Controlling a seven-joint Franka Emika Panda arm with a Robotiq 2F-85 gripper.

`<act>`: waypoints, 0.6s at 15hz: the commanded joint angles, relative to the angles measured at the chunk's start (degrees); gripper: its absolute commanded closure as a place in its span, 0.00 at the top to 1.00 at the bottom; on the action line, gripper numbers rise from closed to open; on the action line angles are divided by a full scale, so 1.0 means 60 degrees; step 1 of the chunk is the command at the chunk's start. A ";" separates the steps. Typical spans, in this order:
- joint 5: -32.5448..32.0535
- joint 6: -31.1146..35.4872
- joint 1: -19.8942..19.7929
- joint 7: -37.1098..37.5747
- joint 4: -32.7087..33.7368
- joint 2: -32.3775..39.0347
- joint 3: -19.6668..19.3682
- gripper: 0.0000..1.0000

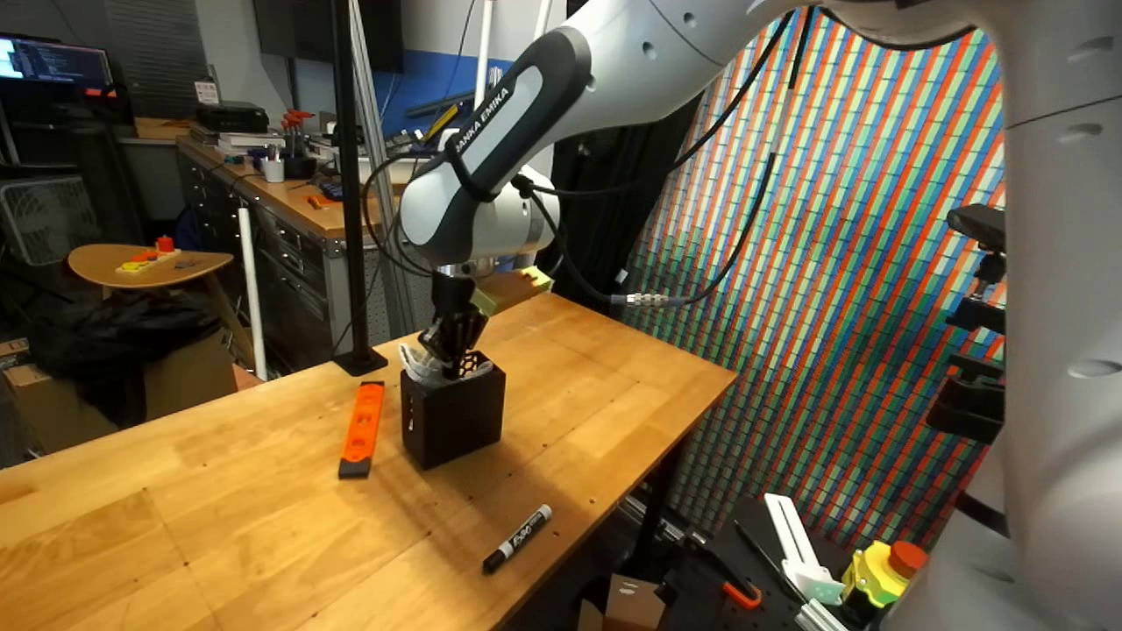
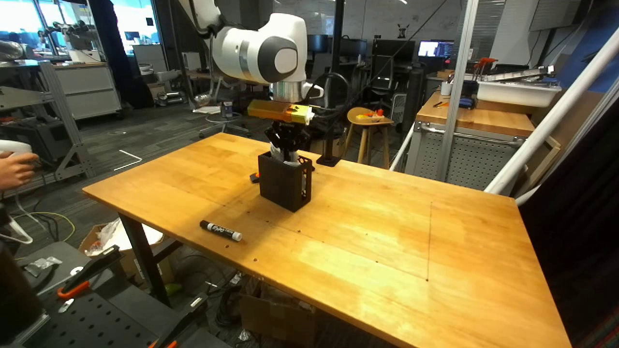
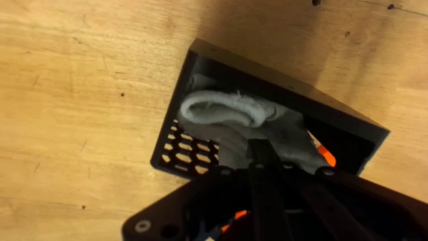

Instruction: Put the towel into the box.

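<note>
Robot arm: 1 brand lettering, "ANKA EMIKA", readable on dark-edged link in exterior view; opening letters lost at black strap.
Marker: 1 brand name, "EXPO", white on black barrel, readable in both exterior views.
Lit monitor: lines of text, too small to read.
White sign: print illegible.

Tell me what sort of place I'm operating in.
Probably a robotics lab or workshop: a red-and-yellow stop button sits beside the robot arm, with a pegboard-sided workbench and a lit monitor in the background.
</note>
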 commanded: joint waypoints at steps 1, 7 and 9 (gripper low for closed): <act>-0.0381 -0.0142 0.0204 0.0266 -0.0191 -0.0838 -0.0138 0.01; -0.0802 -0.0152 0.0552 0.0341 0.0030 -0.1103 -0.0032 0.01; -0.0906 -0.0170 0.0725 0.0358 0.0214 -0.1032 0.0010 0.01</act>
